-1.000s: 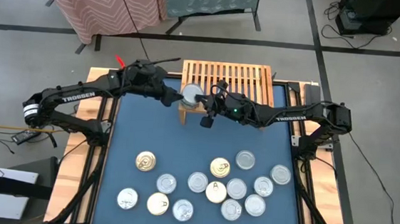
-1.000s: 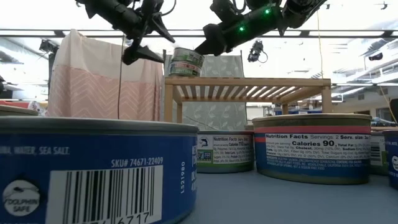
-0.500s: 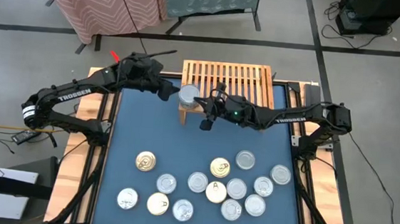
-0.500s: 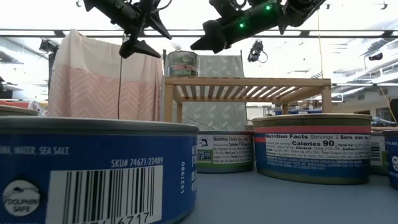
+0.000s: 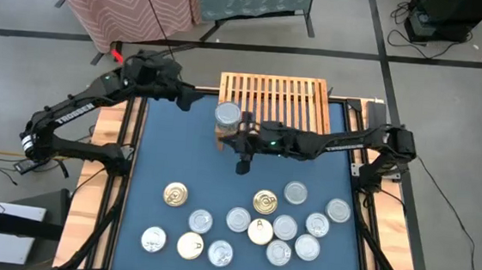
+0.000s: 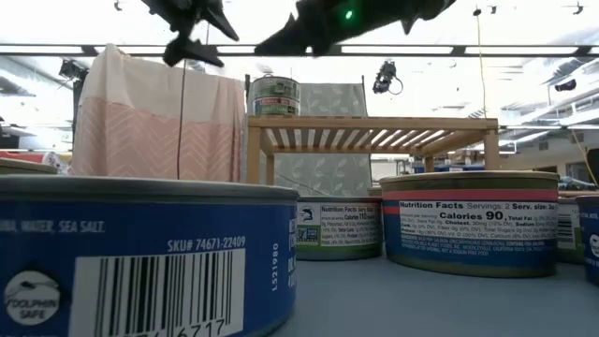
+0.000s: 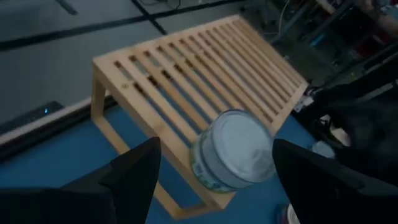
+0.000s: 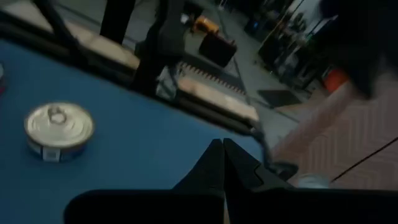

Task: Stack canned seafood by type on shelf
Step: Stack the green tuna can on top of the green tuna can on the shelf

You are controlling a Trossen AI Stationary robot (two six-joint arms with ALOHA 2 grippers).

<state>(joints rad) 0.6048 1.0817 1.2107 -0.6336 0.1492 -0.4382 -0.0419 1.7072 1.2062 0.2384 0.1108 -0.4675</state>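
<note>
A silver-topped can with a green label (image 5: pixel 228 114) stands flat on its bottom at the near-left corner of the light-wood shelf (image 5: pixel 278 99). It also shows in the left wrist view (image 7: pixel 233 152) and the low view (image 6: pixel 274 95). My left gripper (image 5: pixel 185 100) hangs open to the left of the shelf and above it, clear of the can. My right gripper (image 5: pixel 243 157) is shut and empty, over the mat just in front of the shelf's near edge. Several more cans (image 5: pixel 251 226) lie on the blue mat's near half.
The shelf's slatted top (image 7: pixel 205 74) is bare apart from the one can. Bare blue mat (image 5: pixel 171 147) lies between the shelf and the cluster of cans. One gold-topped can (image 8: pixel 59 127) shows on the mat in the right wrist view. Wooden table rails run along both sides.
My left gripper has drawn back from the can, up and toward the table's far-left corner, staying open. The can, tilted a second ago, now stands flat on the shelf corner. My right gripper, still shut, has risen a little and gone toward the table's near side.
</note>
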